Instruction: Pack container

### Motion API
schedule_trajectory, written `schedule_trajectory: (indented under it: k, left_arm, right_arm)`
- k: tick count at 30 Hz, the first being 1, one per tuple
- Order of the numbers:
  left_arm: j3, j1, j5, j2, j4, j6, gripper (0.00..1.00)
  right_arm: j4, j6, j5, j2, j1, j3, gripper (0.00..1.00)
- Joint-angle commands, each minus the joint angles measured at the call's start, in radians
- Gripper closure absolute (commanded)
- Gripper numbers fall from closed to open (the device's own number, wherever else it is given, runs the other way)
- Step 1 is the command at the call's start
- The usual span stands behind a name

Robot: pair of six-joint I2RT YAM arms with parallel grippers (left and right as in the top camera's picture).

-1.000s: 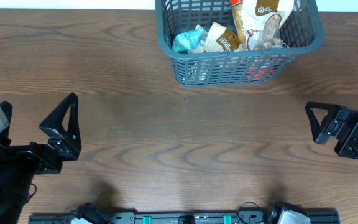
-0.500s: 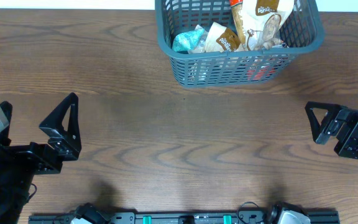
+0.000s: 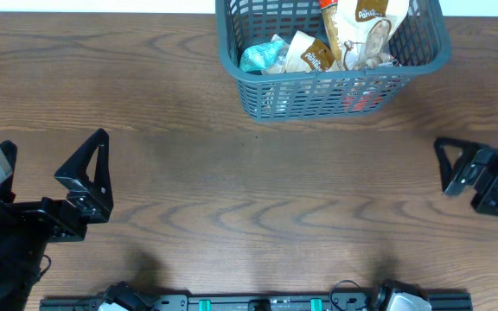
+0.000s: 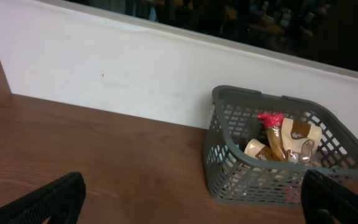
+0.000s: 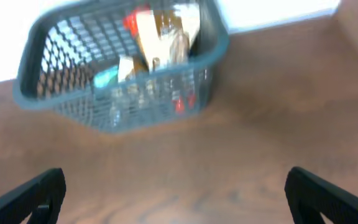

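Observation:
The container (image 3: pixel 318 97), a grey-blue lattice basket, stands at the table's far edge right of centre. It holds several snack packets (image 3: pixel 309 53), among them a teal one (image 3: pixel 260 57). My left gripper (image 3: pixel 89 174) is open near the front left, far from the basket, with nothing between its fingers. My right gripper (image 3: pixel 453 166) is open at the right edge and is empty too. The left wrist view has the container (image 4: pixel 224 171) ahead to the right, beyond the left gripper (image 4: pixel 191 208). In the blurred right wrist view the container (image 5: pixel 79 109) lies ahead to the left of the right gripper (image 5: pixel 179 199).
The wooden table (image 3: pixel 249 190) runs bare between both arms and the basket. A white wall (image 4: pixel 104 68) stands behind the table's far edge. A black rail (image 3: pixel 258 302) with green clips lies along the near edge.
My right gripper has slid a little to the right, toward the table's edge, and its wrist view is motion-blurred. The left arm and the basket have not moved.

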Motion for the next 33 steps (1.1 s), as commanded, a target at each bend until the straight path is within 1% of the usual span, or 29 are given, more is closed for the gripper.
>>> schedule_trajectory:
  k: [1, 3, 6, 11, 17, 22, 24, 27, 33]
  left_arm:
    - [-0.004, 0.001, -0.013, 0.003, -0.002, 0.005, 0.02]
    - [-0.004, 0.001, -0.013, 0.003, -0.003, 0.005, 0.01]
    - [-0.004, 0.001, -0.013, 0.003, -0.002, 0.005, 0.01]
    - [-0.004, 0.001, -0.013, 0.003, -0.002, 0.005, 0.01]
    - [-0.004, 0.001, -0.013, 0.003, -0.003, 0.005, 0.01]
    - [-0.004, 0.001, -0.013, 0.003, -0.003, 0.005, 0.01]
    - [-0.004, 0.001, -0.013, 0.003, -0.002, 0.005, 0.01]
    - [-0.004, 0.001, -0.013, 0.003, -0.002, 0.005, 0.01]
    - [-0.004, 0.001, -0.013, 0.003, -0.003, 0.005, 0.01]
  right_arm:
    - [0.123, -0.021, 0.011, -0.065, 0.029, -0.055, 0.01]
    - [0.272, -0.022, 0.012, -0.115, 0.067, -0.139, 0.01]
    - [0.507, -0.022, 0.012, -0.205, 0.128, -0.321, 0.01]
    - [0.866, -0.023, 0.013, -0.360, 0.213, -0.705, 0.01]
    - [1.214, -0.022, 0.013, -0.500, 0.253, -1.133, 0.01]
    - [1.461, -0.022, 0.013, -0.592, 0.255, -1.415, 0.01]
    - [1.542, -0.025, 0.013, -0.632, 0.255, -1.510, 0.01]
    - [1.622, -0.068, 0.015, -0.697, 0.255, -1.633, 0.01]
    - [1.638, -0.073, 0.058, -0.835, 0.255, -1.795, 0.01]
